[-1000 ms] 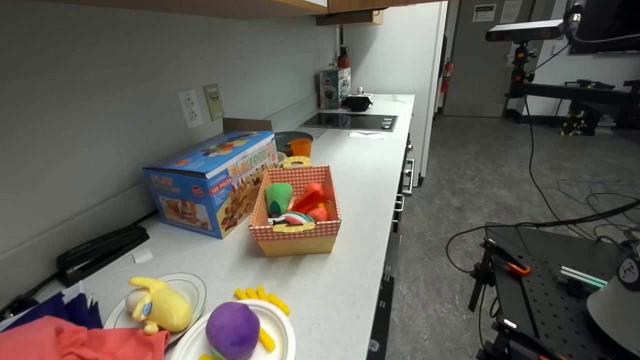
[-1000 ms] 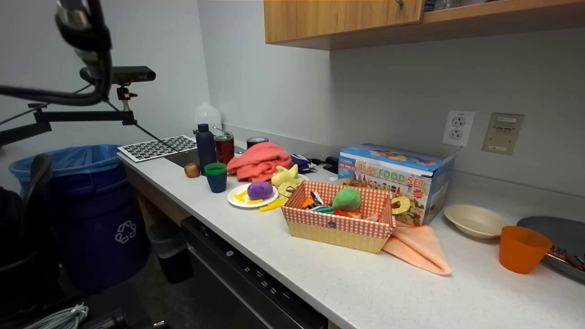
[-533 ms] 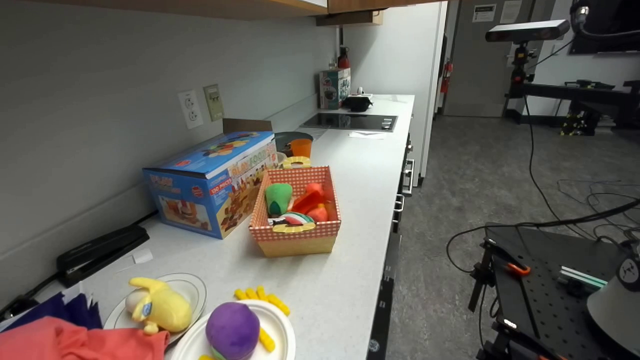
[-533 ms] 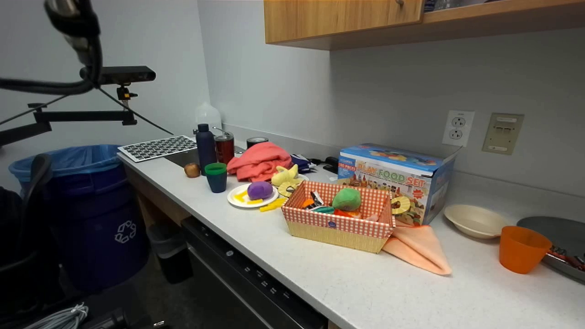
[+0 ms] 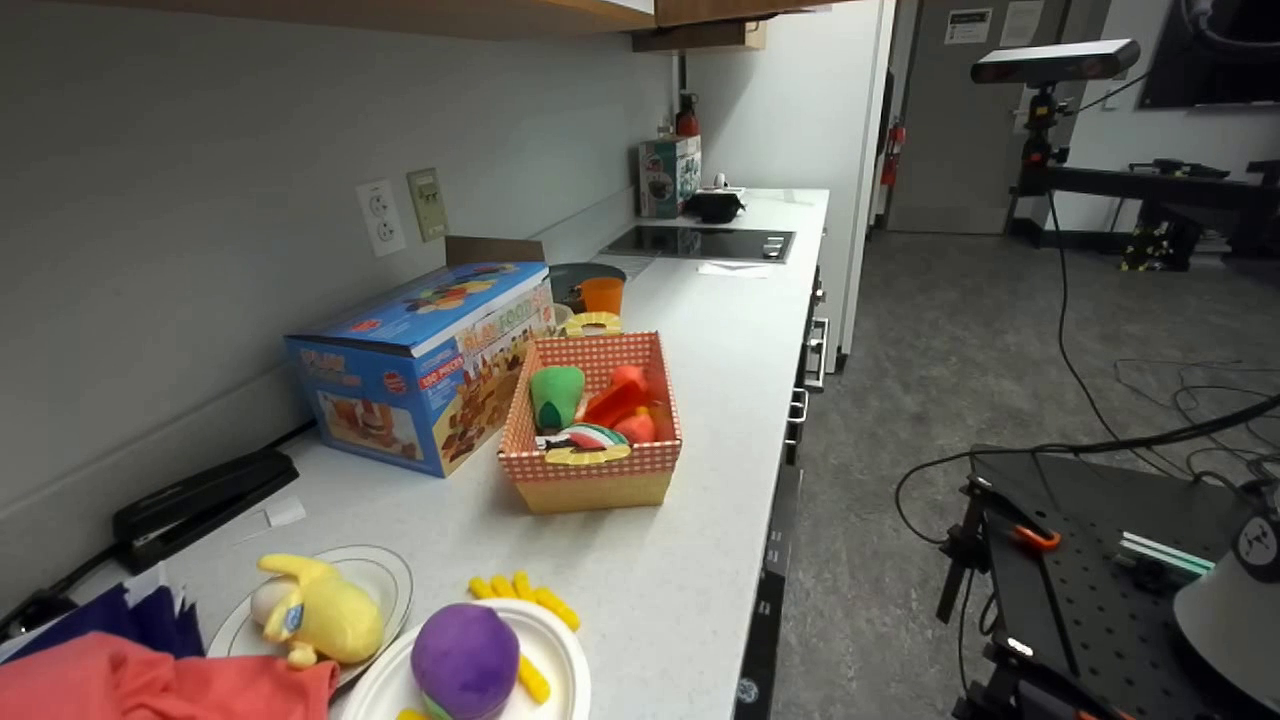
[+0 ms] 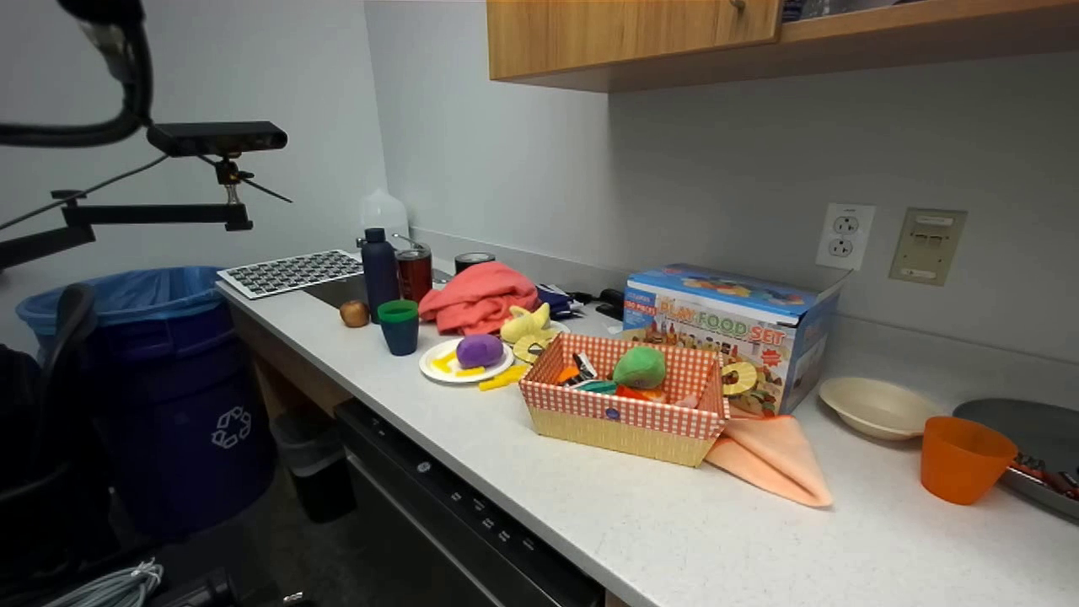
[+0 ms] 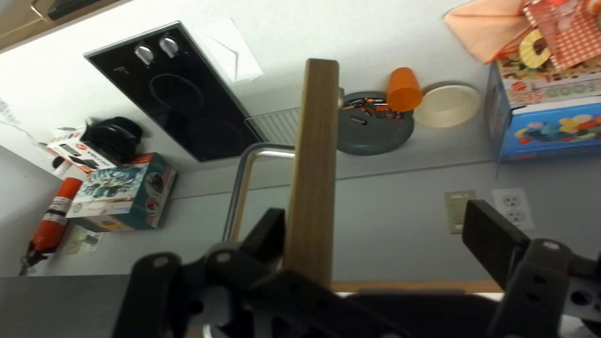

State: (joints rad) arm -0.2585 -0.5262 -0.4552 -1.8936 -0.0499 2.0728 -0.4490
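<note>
A robot hand (image 7: 378, 230), released with its fingers (image 7: 493, 241) spread wide, brackets a wooden cabinet door (image 7: 313, 164) that stands edge-on at the center of the wrist view. One finger sits just beside the wood at the door's 7 o'clock, contact impossible to tell; the other is well apart at 4 o'clock. A curved metal handle (image 7: 273, 151) shows at the door's 9 o'clock. Beyond, on the white surface (image 7: 366, 37), a black cooktop (image 7: 176, 91) lies toward 10 o'clock, while a round gray tray (image 7: 371, 138), an orange cup (image 7: 404, 88) and a cream bowl (image 7: 446, 110) cluster at 2 o'clock. In an exterior view, a red gingham basket (image 5: 592, 492) of toy food (image 5: 557, 393) stands on the same surface, a Play Food Set box (image 5: 375, 395) at its 10 o'clock and a white plate (image 5: 568, 660) bearing a purple plush toy (image 5: 465, 655) at its 7 o'clock.
</note>
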